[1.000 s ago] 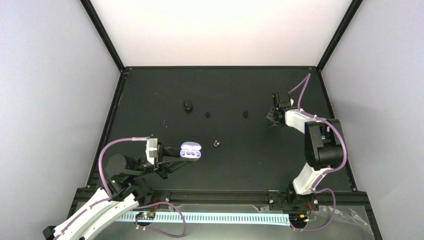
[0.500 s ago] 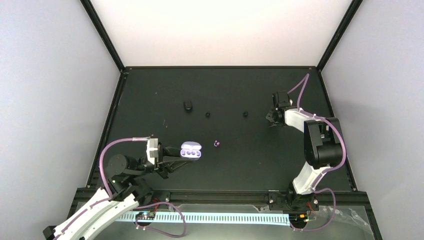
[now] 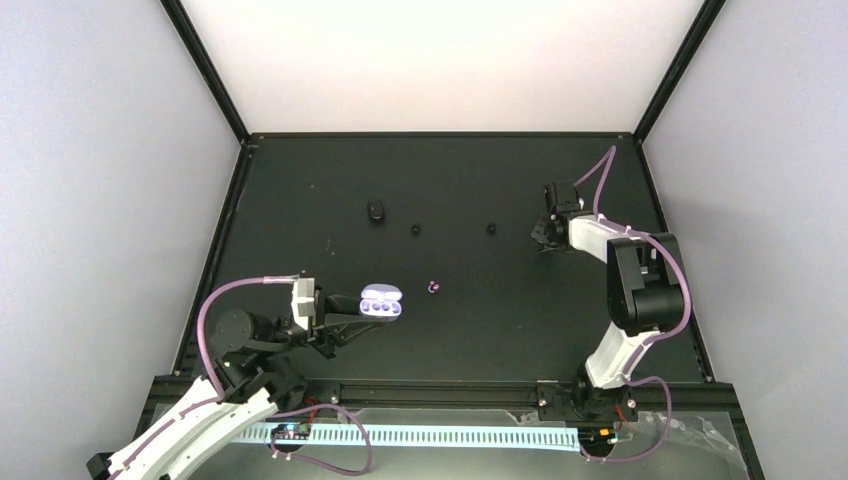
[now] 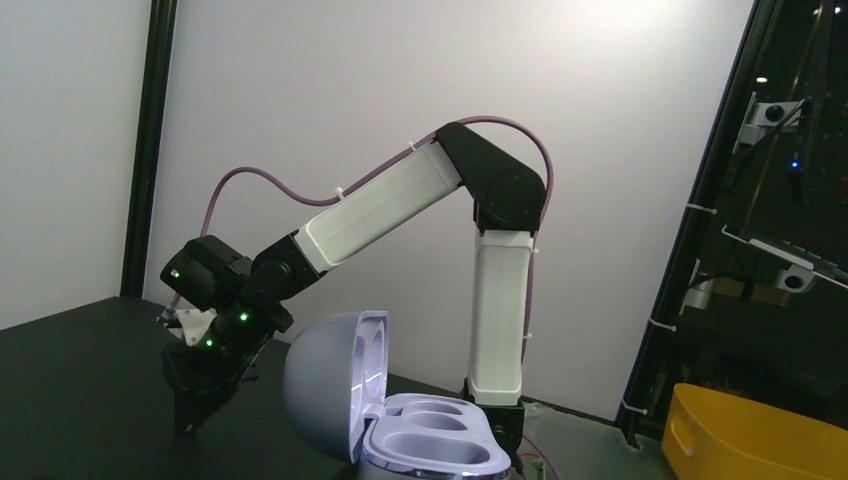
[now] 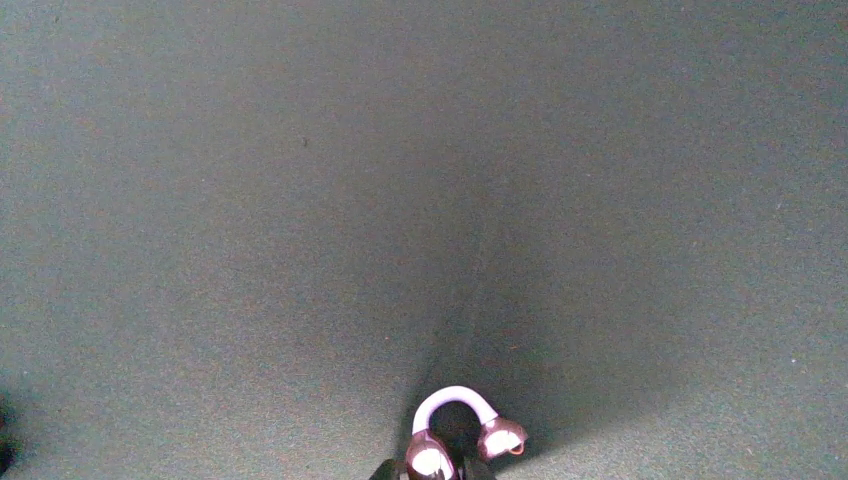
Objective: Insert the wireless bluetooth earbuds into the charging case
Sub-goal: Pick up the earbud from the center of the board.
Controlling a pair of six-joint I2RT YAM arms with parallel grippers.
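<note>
A black table point(image 3: 300, 180) fills the overhead view, walled by pale panels. The left arm point(image 3: 200, 420) reaches in from the near left corner, and the right arm point(image 3: 640, 290) folds over the far right side.

The left gripper point(image 3: 355, 318) appears clamped on the near left end of the charging case point(image 3: 381, 303). This is a pale lavender pebble lying open, just left of centre. Its long axis runs left to right across the table. Its lid stands up along the far edge, and its wells face upward.

A dark pebble-shaped case point(image 3: 375, 211) sits farther back, apart from everything else.

The right gripper point(image 3: 545, 238) points down at the table with its tips drawn together. In the right wrist view they appear to pinch a hooked earbud point(image 5: 458, 425), which is purple and white with a small arched loop.

From those fingers the open case lies to the left and nearer the arm bases, well apart, so the bud has to travel that way. A loose purple earbud point(image 3: 433, 287) lies on the table just right of the case, closer to the left arm. A black earbud point(image 3: 415, 229) and a second black earbud point(image 3: 491, 228) rest farther back, the second one near the right gripper.
</note>
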